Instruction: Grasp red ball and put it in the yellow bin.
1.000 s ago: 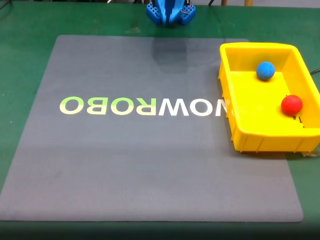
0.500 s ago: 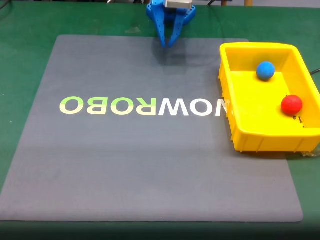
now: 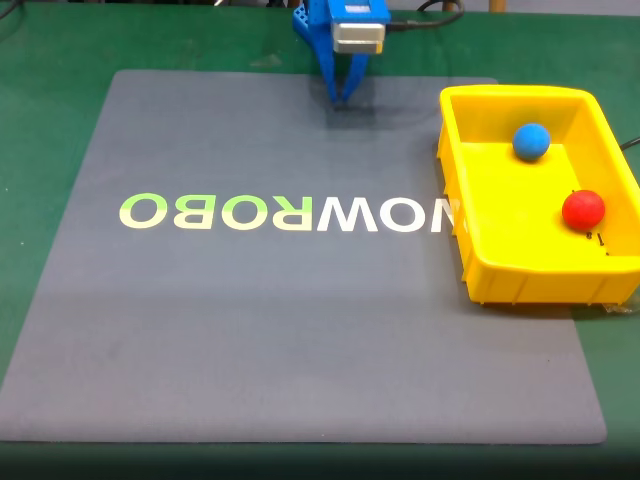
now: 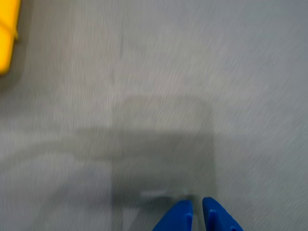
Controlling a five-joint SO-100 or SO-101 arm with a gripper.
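Fixed view first: the yellow bin (image 3: 470,180) sits at the right of the frame, partly on the grey mat (image 3: 250,330) and partly over the green table (image 3: 60,60). Inside it, the red ball (image 3: 583,210) rests near the right wall, lower half of the bin. The blue ball (image 3: 531,141) lies above and left of it, apart from it. At the top centre, the blue gripper (image 3: 341,100) points down at the mat's upper edge, its tips drawn together, nothing between them. White and green lettering (image 3: 290,212) runs across the mat, upside down.

Wrist view now: blurred grey mat, the gripper's (image 4: 197,211) blue fingertips at the bottom edge, a thin gap between them, holding nothing. A sliver of yellow bin (image 4: 7,33) shows upper left.
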